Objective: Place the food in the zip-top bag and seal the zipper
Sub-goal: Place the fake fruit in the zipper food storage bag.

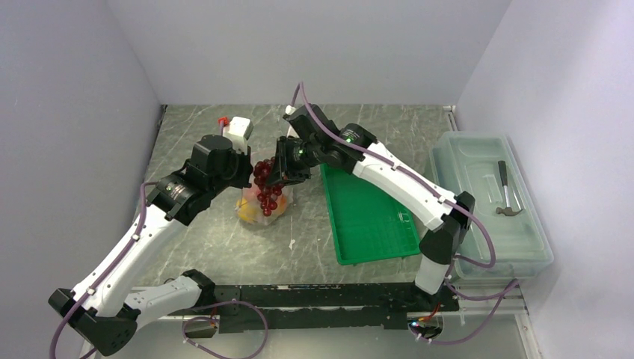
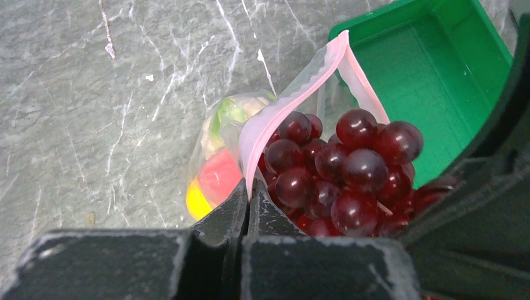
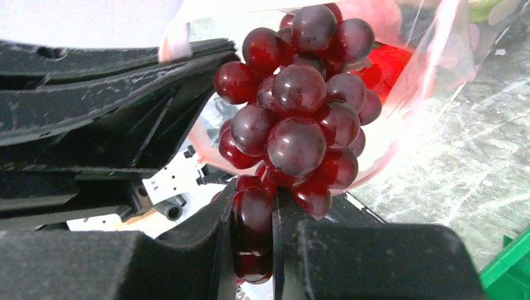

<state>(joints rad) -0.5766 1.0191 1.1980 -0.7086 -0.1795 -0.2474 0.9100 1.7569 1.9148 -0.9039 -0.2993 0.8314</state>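
While overhead hides it, left hand pinches zipper.

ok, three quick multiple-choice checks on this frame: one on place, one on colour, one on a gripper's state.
1. Where is the grape bunch?
A) deep in the bag, let go
B) at the mouth of the zip-top bag, held by the right gripper
C) well off to one side of the bag

2. What colour is the zipper?
A) blue
B) pale pink
C) yellow

3. What state is the left gripper in?
A) open, holding nothing
B) shut on the grape bunch
C) shut on the zipper

Answers:
1 B: the right wrist view shows the bunch's lower grapes pinched between the fingers, and the left wrist view shows it sitting between the two sides of the mouth.
2 B: the strip reads pale pink in both wrist views.
3 C: the fingers meet on the strip's edge.
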